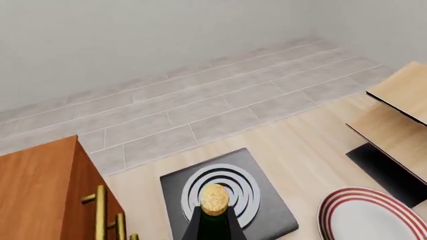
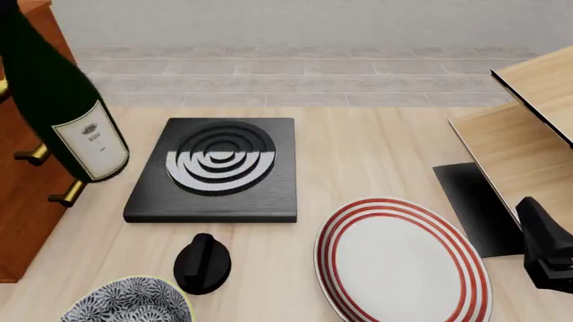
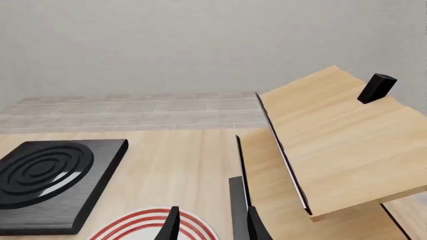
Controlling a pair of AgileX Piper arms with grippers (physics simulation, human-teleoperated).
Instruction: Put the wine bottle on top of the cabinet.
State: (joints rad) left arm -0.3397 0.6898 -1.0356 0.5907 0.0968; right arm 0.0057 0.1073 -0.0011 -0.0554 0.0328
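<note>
In the left wrist view, looking down along the wine bottle (image 1: 213, 220), tan cork uppermost and dark neck rising from the bottom edge, right along the camera's axis where the left tool sits; black tool fingers in sight on either side of the neck, but cannot tell whether clamped on the glass. Beyond the cork, a black hot plate (image 1: 267, 210) with pale concentric rings; to one side the reddish-brown cabinet (image 1: 40, 195) with brass bar handles (image 1: 100, 210), top face visible and bare where shown; a red-striped plate (image 1: 373, 220) and the pale shelf unit (image 1: 393, 125) on the other side. In the front view, bottle (image 2: 63, 100) tilted, neck leaning up toward the upper left corner, white label facing the camera, base hanging above the desk (image 2: 376, 154) and in front of the cabinet (image 2: 27, 201) face, not on its top; left tool hidden or out of frame here. Hot plate (image 2: 215, 168) just right of the bottle's base, a black knob-like object (image 2: 201, 263) and a patterned bowl (image 2: 125, 305) nearer, plate (image 2: 403, 261) to the right. Right tool (image 2: 546, 251) low at the right edge, well apart from the bottle. In the right wrist view, right tool (image 3: 210, 227) with fingers spread and nothing between them, over the plate's (image 3: 153, 225) rim beside the shelf unit (image 3: 333, 145), a small black block (image 3: 377, 88) on its top board.
</note>
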